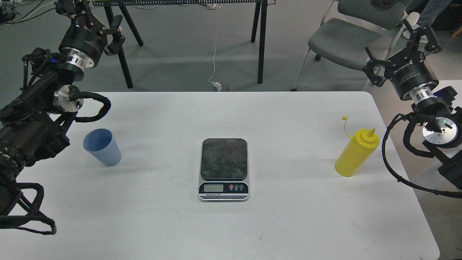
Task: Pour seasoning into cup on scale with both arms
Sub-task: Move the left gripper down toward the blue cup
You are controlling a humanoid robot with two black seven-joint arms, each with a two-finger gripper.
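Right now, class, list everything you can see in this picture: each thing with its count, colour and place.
cup: 1, light blue, table left, upright
kitchen scale: 1, dark plate, silver front, table centre, nothing on it
squeeze bottle: 1, yellow, table right, cap off its nozzle
table: 1, white
chair: 1, grey, beyond table, right
left gripper: 1, black, open, raised far left
right gripper: 1, black, open, raised far right

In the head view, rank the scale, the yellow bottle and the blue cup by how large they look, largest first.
1. Scale, clearly the largest.
2. Bottle.
3. Cup, a bit smaller than the bottle.
All three sit at a similar depth on the table, so nearness hardly skews the order.
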